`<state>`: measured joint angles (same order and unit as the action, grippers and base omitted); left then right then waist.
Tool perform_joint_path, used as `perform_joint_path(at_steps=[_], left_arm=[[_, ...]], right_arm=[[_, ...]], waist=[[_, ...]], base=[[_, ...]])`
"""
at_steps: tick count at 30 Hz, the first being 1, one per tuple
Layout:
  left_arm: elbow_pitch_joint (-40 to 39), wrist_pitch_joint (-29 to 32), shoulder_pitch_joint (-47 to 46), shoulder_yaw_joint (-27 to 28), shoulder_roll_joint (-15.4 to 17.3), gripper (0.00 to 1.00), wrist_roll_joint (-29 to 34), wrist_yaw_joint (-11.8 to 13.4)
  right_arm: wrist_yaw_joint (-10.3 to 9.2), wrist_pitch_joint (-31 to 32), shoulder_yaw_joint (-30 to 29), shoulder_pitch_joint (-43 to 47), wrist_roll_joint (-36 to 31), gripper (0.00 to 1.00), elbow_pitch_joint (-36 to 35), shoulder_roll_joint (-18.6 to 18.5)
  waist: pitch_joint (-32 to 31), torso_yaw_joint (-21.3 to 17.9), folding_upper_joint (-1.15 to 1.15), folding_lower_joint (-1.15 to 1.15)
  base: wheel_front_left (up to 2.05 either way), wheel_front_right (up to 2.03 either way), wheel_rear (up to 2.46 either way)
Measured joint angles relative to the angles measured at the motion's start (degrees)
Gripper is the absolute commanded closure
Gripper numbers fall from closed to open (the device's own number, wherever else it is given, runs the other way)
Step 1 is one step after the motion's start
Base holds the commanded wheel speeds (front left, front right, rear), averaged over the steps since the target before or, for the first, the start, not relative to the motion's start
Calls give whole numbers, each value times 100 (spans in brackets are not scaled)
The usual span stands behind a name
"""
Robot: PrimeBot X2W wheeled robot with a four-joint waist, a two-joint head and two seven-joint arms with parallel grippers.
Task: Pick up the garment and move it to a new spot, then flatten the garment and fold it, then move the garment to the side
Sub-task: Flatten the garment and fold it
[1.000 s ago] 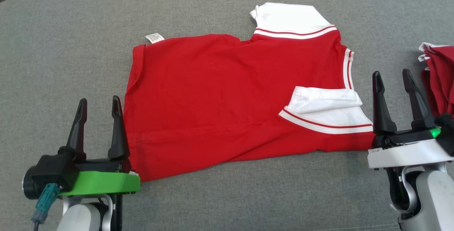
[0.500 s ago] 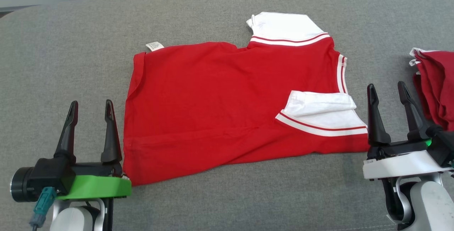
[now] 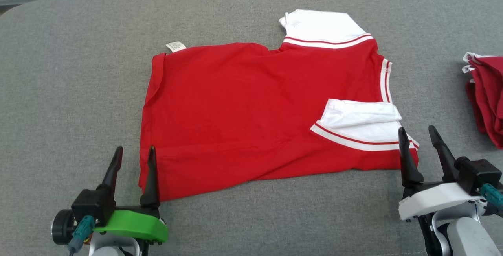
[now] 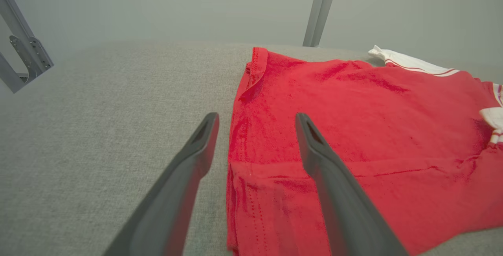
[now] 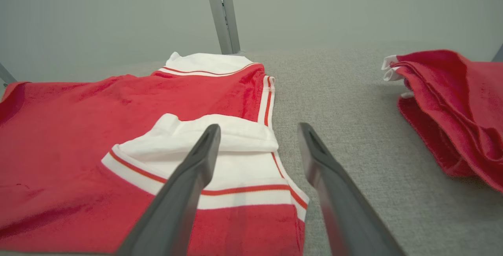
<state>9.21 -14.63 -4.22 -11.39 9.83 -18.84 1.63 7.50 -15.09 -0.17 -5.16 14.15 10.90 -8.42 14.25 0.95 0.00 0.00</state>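
Two grippers stand at the bottom of the head view, their arms cut off by the lower edge. The left gripper (image 3: 135, 148), on a green mount at lower left, has its two dark fingers spread with nothing between them. In its wrist view one finger lies over bare grey cloth and the other over the garment's red hem, so the jaws straddle that edge; whether either tip touches cannot be told. The right gripper (image 3: 416, 128), on a white mount at lower right, is likewise spread and empty. Its wrist view puts one finger over the nearer white sleeve and the other over bare surface. One garment (image 3: 251, 110), a red shirt, lies spread flat in the middle of the frame on the grey padded surface (image 3: 70, 71). It has two white sleeves with red stripes: one (image 3: 363, 120) folded in over the body at centre right, one (image 3: 320, 22) sticking out at the upper right. One small white label (image 3: 175, 46) pokes out at its upper left corner, its print too small to read. At the right edge, well apart, sits one pile of red cloth (image 3: 485, 94), cut off by the frame, so its number of pieces is unclear. Farthest off, one pale metal post (image 5: 222, 12) rises behind the surface, its top cut off.
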Motion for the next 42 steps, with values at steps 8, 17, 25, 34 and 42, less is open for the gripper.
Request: perform_joint_path(at_steps=[8,17,25,34,42], left_arm=[[947,51,-108,-74,-164,0,-314,-268],[1491,387,-387,-5,-241,39,-681,-376],[1671,504,-577,5,-185,100,-859,-497],[1305,398,-570,19,-7,100,-725,-374],[261,909,28,37,279,100,-683,-101]], right_arm=[[0,0,-40,-160,111,0,910,19],[0,-14,120,-489,391,16,1502,31],[7,-14,264,-610,700,100,1570,-4],[5,-10,232,-447,907,100,929,-67],[8,348,-40,400,934,100,-40,-49]], waist=[[203,52,0,0],[306,50,0,0],[323,45,0,0],[268,23,0,0],[110,21,0,0]], base=[[0,0,0],[0,0,0],[0,0,0],[0,0,0],[0,0,0]])
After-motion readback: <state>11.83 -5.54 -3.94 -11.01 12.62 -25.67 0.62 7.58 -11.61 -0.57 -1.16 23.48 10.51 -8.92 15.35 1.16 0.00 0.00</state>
